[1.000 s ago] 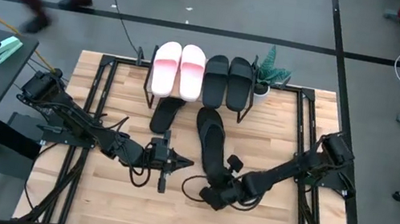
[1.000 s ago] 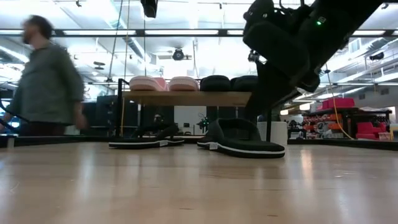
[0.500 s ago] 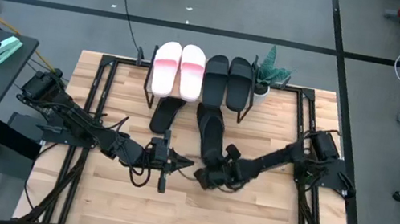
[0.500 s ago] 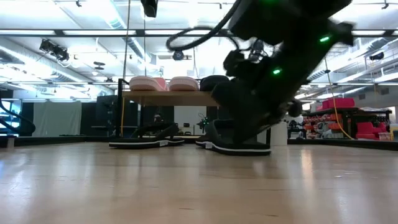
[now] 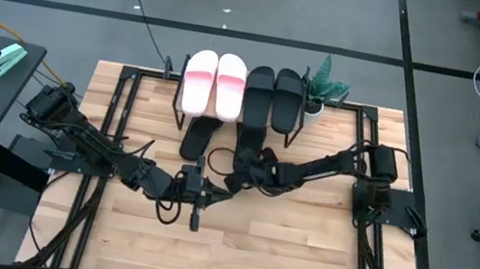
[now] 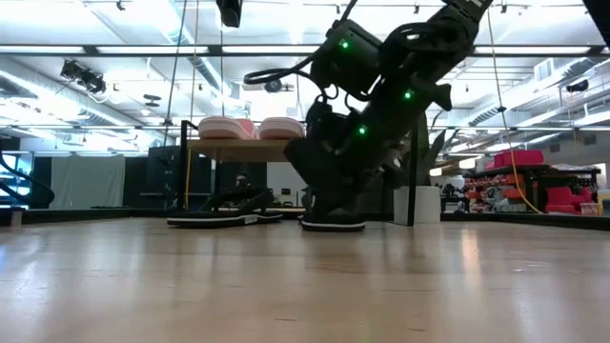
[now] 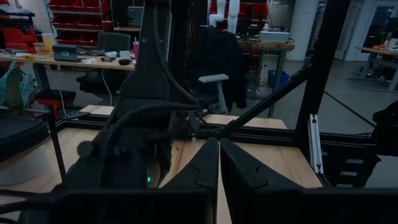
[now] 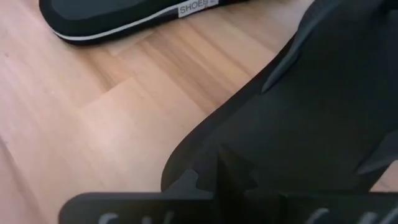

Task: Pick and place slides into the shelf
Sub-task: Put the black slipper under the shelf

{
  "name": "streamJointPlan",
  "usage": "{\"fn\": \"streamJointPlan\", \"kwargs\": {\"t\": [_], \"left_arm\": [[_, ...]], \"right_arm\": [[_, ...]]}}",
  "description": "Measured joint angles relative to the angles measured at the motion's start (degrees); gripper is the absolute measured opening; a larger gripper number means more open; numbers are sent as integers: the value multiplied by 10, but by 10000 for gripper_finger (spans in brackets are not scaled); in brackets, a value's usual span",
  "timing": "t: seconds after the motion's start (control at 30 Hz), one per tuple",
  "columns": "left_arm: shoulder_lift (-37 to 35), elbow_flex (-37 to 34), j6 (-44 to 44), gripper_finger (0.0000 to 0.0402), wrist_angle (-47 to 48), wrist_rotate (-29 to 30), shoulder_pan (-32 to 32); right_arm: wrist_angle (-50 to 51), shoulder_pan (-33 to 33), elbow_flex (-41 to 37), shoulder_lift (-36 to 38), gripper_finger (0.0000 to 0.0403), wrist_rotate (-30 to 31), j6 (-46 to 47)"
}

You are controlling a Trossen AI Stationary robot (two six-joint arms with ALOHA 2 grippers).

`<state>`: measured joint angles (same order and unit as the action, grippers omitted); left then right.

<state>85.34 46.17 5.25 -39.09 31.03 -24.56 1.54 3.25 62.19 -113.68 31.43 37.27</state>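
Observation:
The shelf stands at the table's far edge with two pale pink slides and two black slides on its plank. A third black slide lies flat on the table, partly under the shelf's left side. My right gripper is just near of the shelf, shut on nothing, against a fourth black slide, whose far end reaches under the shelf. My left gripper hovers shut at the table's middle, a little nearer and to the left, holding nothing. My right gripper pushes the black slide near its near end, coming at it from the right across its length. The gripper's own body hides the exact place of contact. The slide's sole rests on the table.
A small potted plant stands at the shelf's right end. The shelf's thin black legs flank the slides below it. Black frame rails run along the tabletop's left and right sides. Bare wood lies on the near half of the table.
My right gripper has moved from the table's middle toward the far edge and somewhat left, up to the shelf. The black slide it pushes has slid along the table with it, straightened, and its far end has gone under the shelf. A person behind the table has walked out of view.

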Motion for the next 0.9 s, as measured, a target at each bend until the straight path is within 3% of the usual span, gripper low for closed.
{"fn": "streamJointPlan", "kwargs": {"t": [0.13,0.3,0.57,0.9], "left_arm": [[0,0,-5,14,0,0,0],[0,0,-7,7,5,0,0],[0,0,-15,22,13,0,0],[0,0,-15,7,15,0,0]], "right_arm": [[-2,-6,0,-3,2,-1,-30],[-1,35,0,-3,2,21,-23],[12,90,0,-3,2,125,2],[44,97,0,-3,1,128,46]]}}
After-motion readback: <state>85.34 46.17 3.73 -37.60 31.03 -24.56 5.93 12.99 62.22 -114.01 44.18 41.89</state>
